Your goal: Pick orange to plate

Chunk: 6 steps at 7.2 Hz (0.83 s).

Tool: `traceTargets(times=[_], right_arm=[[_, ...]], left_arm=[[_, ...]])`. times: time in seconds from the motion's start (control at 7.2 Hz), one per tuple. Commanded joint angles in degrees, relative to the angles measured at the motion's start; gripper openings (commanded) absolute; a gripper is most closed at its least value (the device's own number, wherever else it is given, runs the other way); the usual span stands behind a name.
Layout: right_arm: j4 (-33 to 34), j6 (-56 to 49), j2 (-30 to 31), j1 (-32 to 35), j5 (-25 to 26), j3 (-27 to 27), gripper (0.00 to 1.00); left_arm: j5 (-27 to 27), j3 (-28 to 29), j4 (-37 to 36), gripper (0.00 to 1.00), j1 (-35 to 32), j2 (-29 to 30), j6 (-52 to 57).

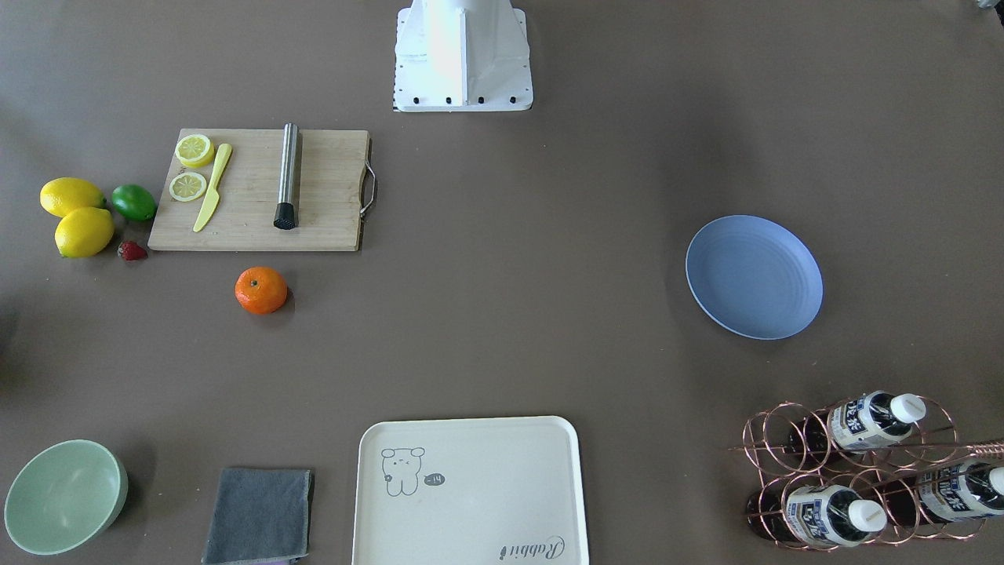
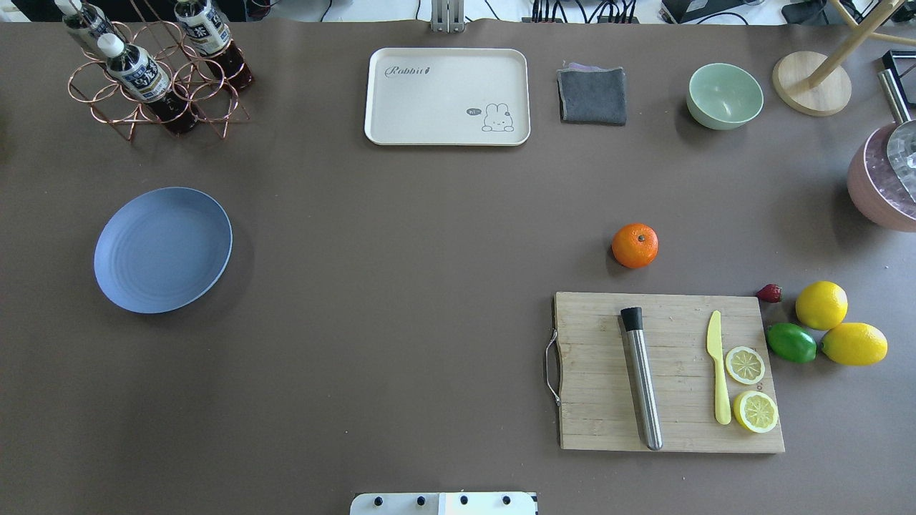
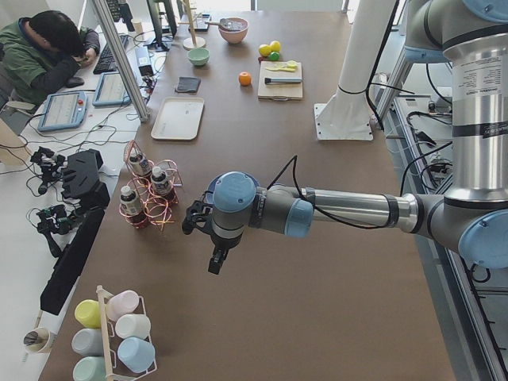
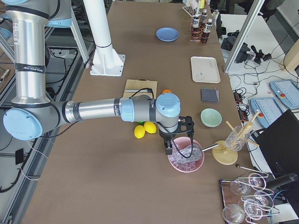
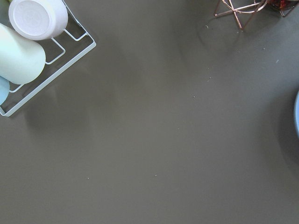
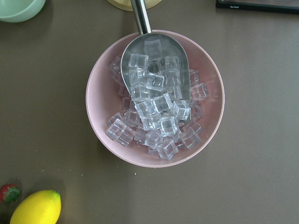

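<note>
The orange (image 1: pixel 261 290) (image 2: pixel 635 245) rests alone on the brown table, just beyond the cutting board, with its stem dimple up. The blue-lavender plate (image 1: pixel 754 276) (image 2: pixel 163 249) lies bare far across the table on the robot's left side. Neither gripper shows in the overhead or front views. In the exterior left view my left gripper (image 3: pixel 216 258) hangs over bare table near the bottle rack, far from the orange (image 3: pixel 244 78). In the exterior right view my right gripper (image 4: pixel 168 149) hovers above a pink bowl of ice, past the lemons. Both are wide open.
A wooden cutting board (image 2: pixel 669 372) carries a steel muddler, a yellow knife and lemon slices. Two lemons (image 2: pixel 821 305), a lime (image 2: pixel 791 342) and a strawberry sit beside it. A cream tray (image 2: pixel 447 96), grey cloth (image 2: pixel 592 95), mint bowl (image 2: pixel 724 95), bottle rack (image 2: pixel 154 71) and pink ice bowl (image 6: pixel 154 98) line the edges.
</note>
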<state>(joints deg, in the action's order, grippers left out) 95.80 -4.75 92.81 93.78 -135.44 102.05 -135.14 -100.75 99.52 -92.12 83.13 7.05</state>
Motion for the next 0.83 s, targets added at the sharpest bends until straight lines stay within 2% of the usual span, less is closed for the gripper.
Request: traceTargets(times=[0.0,0.69], right_arm=[[0.00,0.00,0.00,0.00,-0.35,-0.10,1.00],[0.00,0.09,-0.61,0.00,-0.44,-0.10,1.00]], left_arm=[[-0.04,0.55,0.15,0.98,0.01,0.10,0.16],[0.05,0.56,0.06,0.98,0.10,0.36,-0.19]])
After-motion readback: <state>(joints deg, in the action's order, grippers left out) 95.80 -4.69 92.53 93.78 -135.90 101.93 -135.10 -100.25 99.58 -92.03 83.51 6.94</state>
